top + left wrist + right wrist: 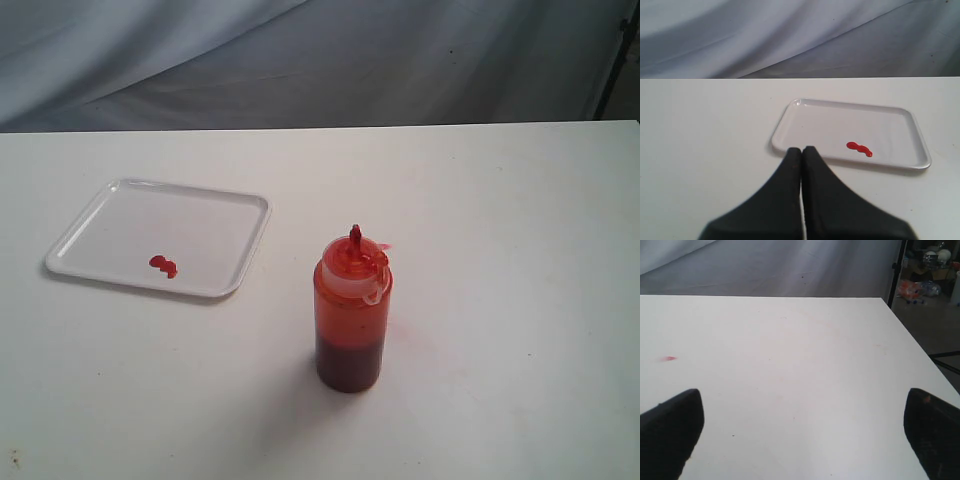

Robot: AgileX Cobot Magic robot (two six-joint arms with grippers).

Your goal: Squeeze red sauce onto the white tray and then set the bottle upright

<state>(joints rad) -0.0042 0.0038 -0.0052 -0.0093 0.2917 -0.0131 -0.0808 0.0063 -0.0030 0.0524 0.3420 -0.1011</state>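
Bottle (352, 315) stands upright on the counter (500, 250), well apart from the white tray (120, 215), nozzle uppermost. Red sauce (163, 265) lies as a small blob inside the tray. Left claw (801, 150) clenched, empty, near the tray; right claw (802, 405) released, empty.

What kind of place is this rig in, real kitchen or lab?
Probably a staged lab setup, not a kitchen: plain white table, draped grey cloth backdrop, and just a white tray and sauce bottle as props. A dark stand shows past the table edge.
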